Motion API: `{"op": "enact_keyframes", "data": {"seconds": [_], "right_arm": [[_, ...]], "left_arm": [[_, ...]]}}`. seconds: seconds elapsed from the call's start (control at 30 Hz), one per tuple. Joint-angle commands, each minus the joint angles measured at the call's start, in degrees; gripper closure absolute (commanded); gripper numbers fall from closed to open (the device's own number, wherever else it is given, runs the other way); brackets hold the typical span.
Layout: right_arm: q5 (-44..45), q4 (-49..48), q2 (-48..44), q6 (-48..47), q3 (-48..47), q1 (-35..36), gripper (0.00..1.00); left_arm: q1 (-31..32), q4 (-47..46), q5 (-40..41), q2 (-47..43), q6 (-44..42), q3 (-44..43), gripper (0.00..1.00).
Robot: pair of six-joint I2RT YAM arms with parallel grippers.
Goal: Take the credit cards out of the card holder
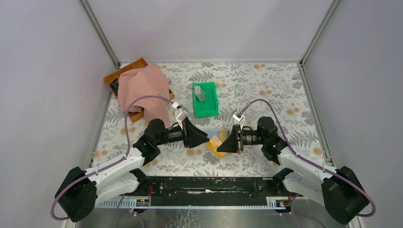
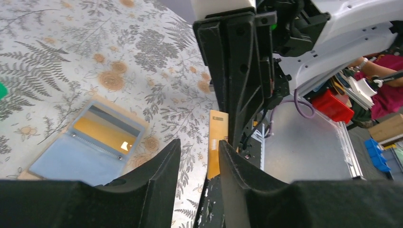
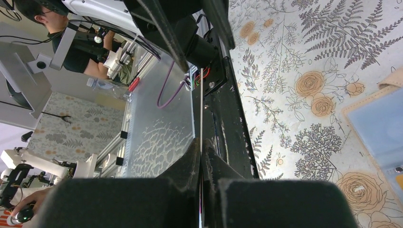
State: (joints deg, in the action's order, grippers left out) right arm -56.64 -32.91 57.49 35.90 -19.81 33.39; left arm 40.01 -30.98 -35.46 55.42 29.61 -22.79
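The card holder (image 2: 71, 159) lies open on the table, pale blue inside with a tan edge, and a yellow card (image 2: 102, 134) sits in its pocket. It shows between the two grippers in the top view (image 1: 215, 133) and at the right edge of the right wrist view (image 3: 380, 126). My right gripper (image 1: 223, 145) is shut on a yellow card (image 1: 216, 146), held on edge well above the table. That card also shows in the left wrist view (image 2: 216, 142) and as a thin line in the right wrist view (image 3: 201, 109). My left gripper (image 2: 197, 159) is open and empty, just left of the holder.
A green plastic bin (image 1: 211, 107) stands behind the holder with a grey card (image 1: 200, 92) leaning inside. A pink cloth (image 1: 142, 90) lies over a brown tray (image 1: 121, 73) at the back left. The table's near edge and black rail (image 1: 204, 185) lie below the grippers.
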Motion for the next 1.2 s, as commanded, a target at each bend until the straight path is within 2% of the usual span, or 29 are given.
{"op": "enact_keyframes", "data": {"seconds": [0.0,0.13,0.27,0.43,0.6,0.83,0.9,0.97,1.07,1.17], "right_arm": [[-0.9,-2.8,-0.1,-0.3,-0.7,0.4,1.0],[-0.9,-2.7,-0.4,-0.5,-0.9,0.4,1.0],[-0.9,-2.7,0.1,-0.5,-1.0,0.4,1.0],[-1.0,-2.7,0.0,-0.5,-1.0,0.4,1.0],[-1.0,-2.4,-1.2,-0.5,-0.9,0.4,1.0],[-1.1,-2.6,0.0,-0.7,-1.0,0.4,1.0],[-1.2,-2.8,-0.4,-0.5,-0.9,0.4,1.0],[-1.0,-2.8,-0.9,-0.4,-0.7,0.4,1.0],[-1.1,-3.3,-0.8,0.0,-0.3,0.5,1.0],[-1.6,-4.2,0.1,0.3,-0.2,0.8,1.0]], "left_arm": [[-0.5,-5.7,-5.9,0.6,2.6,-1.7,0.59],[-0.5,-8.5,-8.4,1.5,4.7,-0.6,0.59],[-0.4,-12.4,-10.0,2.1,7.1,1.0,0.65],[-0.1,-10.8,-10.7,4.1,6.1,0.3,0.68],[0.0,-6.7,-8.7,4.9,3.9,-0.5,0.67],[0.7,-6.5,-9.9,6.2,3.9,-1.0,0.69],[0.7,-6.4,-8.2,5.2,3.9,-0.7,0.64],[0.6,-5.9,-4.8,3.3,3.8,-0.3,0.54],[0.7,-1.6,0.6,1.0,2.9,-1.6,0.51],[0.6,-0.8,0.8,1.4,2.7,-3.1,0.5]]}}
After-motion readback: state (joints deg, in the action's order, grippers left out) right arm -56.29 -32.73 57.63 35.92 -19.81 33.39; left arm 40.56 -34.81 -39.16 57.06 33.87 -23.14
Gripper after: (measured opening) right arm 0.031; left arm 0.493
